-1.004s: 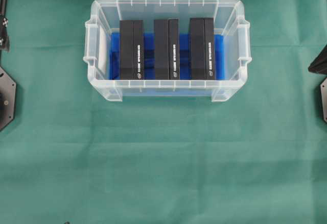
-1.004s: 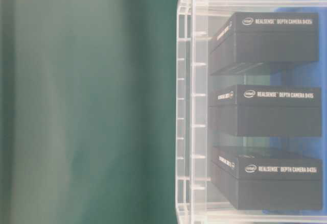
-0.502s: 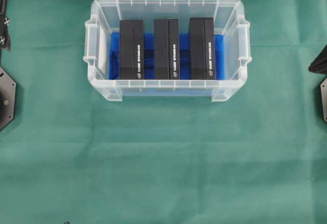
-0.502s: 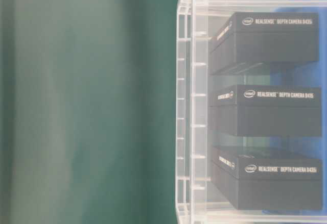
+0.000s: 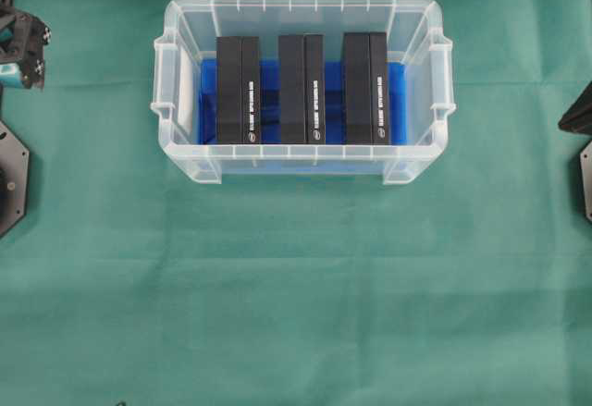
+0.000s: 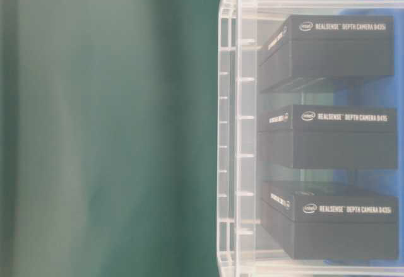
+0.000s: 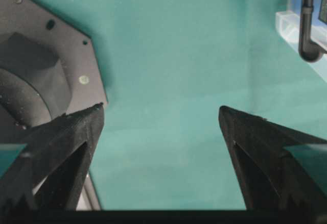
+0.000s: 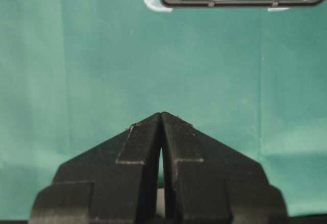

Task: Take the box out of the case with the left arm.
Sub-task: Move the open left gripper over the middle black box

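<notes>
We see our left tool (image 5: 20, 47), spread wide, at the worktop's edge, well left of the case (image 5: 301, 152) holding three black boxes (image 5: 239, 91)

The case (image 5: 302, 161) is clear, colourless plastic with a bright blue floor sheet (image 5: 396, 101) showing between its contents. Inside the case stand three black boxes (image 5: 302, 89), each printed with small white lettering and a white ringed logo (image 6: 307, 117) along one long face. Around the case spreads a plain green cloth (image 5: 296, 286). Left of the case, the left gripper (image 5: 20, 50) is black with teal finger pads (image 5: 11, 73). The right gripper (image 8: 161, 116) is plain black.
</notes>
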`<control>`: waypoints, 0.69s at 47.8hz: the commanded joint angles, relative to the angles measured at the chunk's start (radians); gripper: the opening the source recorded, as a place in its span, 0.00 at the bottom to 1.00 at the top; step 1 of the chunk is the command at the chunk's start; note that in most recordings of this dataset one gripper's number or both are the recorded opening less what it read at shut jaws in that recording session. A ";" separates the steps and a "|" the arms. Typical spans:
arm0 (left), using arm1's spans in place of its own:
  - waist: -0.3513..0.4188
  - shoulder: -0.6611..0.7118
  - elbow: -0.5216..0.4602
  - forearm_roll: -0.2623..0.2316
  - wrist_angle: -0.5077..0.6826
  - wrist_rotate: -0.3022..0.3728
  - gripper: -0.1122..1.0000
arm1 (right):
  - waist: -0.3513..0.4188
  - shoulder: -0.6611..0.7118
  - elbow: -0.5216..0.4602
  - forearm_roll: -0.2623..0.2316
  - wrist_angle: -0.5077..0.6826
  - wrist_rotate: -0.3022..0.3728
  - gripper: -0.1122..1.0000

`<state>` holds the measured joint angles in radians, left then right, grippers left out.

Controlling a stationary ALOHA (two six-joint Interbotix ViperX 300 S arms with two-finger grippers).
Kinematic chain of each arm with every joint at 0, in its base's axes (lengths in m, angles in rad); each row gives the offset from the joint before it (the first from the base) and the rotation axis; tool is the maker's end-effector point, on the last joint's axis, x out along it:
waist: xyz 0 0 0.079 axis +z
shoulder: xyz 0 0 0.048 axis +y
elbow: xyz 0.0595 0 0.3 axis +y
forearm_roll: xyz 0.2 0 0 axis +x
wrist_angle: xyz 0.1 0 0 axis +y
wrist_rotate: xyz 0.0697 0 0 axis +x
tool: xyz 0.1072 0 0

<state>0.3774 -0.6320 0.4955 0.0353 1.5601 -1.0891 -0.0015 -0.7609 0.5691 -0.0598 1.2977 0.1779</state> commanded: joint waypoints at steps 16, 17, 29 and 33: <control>-0.037 0.021 -0.038 0.002 -0.017 -0.081 0.97 | -0.002 0.002 -0.020 -0.006 -0.002 0.002 0.13; -0.043 0.028 -0.041 0.002 -0.021 -0.086 0.97 | -0.002 0.003 -0.020 -0.006 -0.002 0.002 0.13; -0.106 0.183 -0.160 0.002 -0.089 -0.127 0.96 | -0.002 0.003 -0.020 -0.008 -0.002 0.003 0.13; -0.120 0.238 -0.212 0.002 -0.092 -0.130 0.96 | -0.002 0.003 -0.020 -0.009 -0.002 0.003 0.13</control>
<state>0.2715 -0.4280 0.3482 0.0337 1.4726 -1.2210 -0.0015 -0.7609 0.5691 -0.0660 1.2993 0.1795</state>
